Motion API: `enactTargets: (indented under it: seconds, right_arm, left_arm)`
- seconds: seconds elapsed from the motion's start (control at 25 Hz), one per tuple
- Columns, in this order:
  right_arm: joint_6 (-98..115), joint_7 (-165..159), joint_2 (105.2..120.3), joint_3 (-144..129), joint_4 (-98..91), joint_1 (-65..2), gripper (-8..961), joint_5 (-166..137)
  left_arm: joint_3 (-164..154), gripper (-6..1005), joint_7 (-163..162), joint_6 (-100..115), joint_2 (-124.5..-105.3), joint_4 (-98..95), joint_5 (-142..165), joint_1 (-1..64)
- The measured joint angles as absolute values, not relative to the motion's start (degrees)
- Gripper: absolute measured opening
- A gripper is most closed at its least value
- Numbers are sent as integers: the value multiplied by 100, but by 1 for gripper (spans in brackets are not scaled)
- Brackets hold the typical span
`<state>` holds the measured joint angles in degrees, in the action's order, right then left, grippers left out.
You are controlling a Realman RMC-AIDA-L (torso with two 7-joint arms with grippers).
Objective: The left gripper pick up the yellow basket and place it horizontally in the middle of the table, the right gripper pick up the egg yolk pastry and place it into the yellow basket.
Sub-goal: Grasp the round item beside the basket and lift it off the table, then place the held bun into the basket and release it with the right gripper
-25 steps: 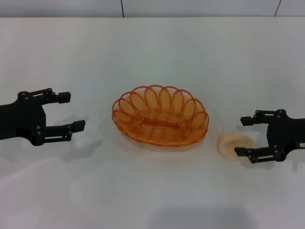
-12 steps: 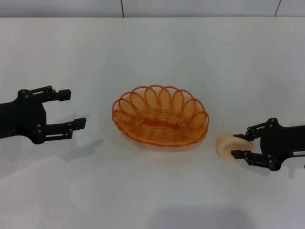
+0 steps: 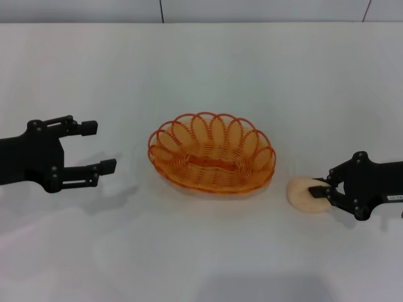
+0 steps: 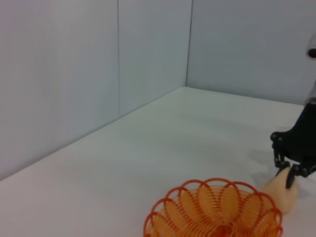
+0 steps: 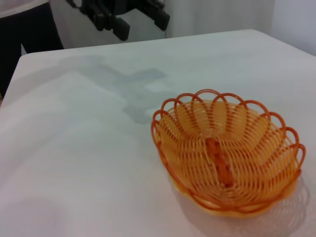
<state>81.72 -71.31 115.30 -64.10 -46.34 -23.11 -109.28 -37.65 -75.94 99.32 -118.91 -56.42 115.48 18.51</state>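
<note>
We find the yellow basket lying lengthwise at the middle of the table, empty. The right gripper is closed on the egg yolk pastry, its 2 fingers pinching it just right of the basket, low at the tabletop. The left gripper hangs spread wide, holding nothing, left of the basket and apart from it.

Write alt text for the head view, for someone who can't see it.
The right claw grips the egg yolk pastry on the white table, right of the empty yellow basket. The left claw hangs open to the basket's left.
</note>
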Motion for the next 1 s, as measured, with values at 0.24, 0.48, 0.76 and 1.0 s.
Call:
enactTargets:
  seconds: [0.24, 0.48, 0.76, 1.0]
  right_arm:
    - [8468, -7364, 11486, -6177, -4973, -2312, 51, -10832]
    - [8865, -7923, 11489, -5812, -5478, -2514, 49, -10578]
    - [8778, -8161, 11549, -6018, -5386, -3047, 45, -10294]
    - [7697, -8134, 11587, -7198, -4958, -3321, 43, -9704]
  left_arm:
    - [-3776, 812, -7593, 10227, -11849, -5645, 11689, 1818]
    - [-3779, 812, -7581, 10180, -11848, -5635, 11963, 1821]
    - [-3745, 812, -7360, 10138, -11861, -5615, 11996, 1852]
    - [-3772, 812, -7362, 10134, -11890, -5615, 12006, 1941]
